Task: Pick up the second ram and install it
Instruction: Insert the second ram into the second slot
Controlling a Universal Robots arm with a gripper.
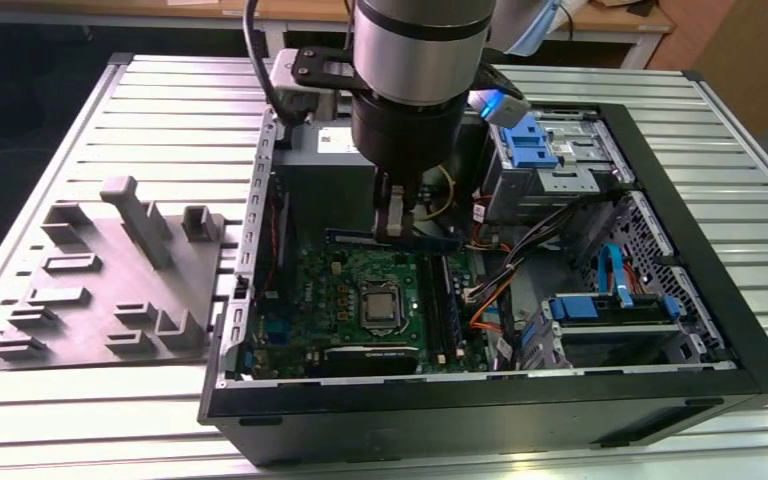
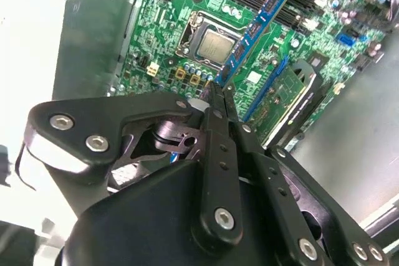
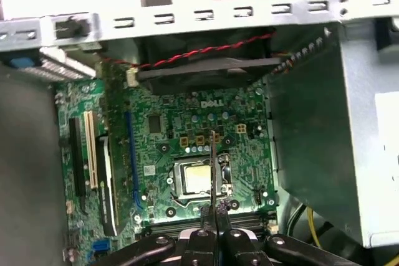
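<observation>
White maker's lettering [image 3: 216,103] printed on the green circuit board [image 3: 249,135], near the processor socket [image 3: 198,179]; finer print too small to read

Hand [image 3: 213,211] holds ram [image 3: 213,160] — above motherboard [image 3: 163,138].

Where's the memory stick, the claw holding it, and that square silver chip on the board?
second ram [image 2: 257,28]: second wrist view, middle of its blue face.
gripper [image 2: 217,91]: second wrist view, between the fingertips clamping the second ram.
processor [image 1: 381,304]: exterior view, its silver top.

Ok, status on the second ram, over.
Gripper jaws shut on second ram. Ram held over motherboard near CPU socket, not in a slot. Cables beside the board; path looks clear.
</observation>
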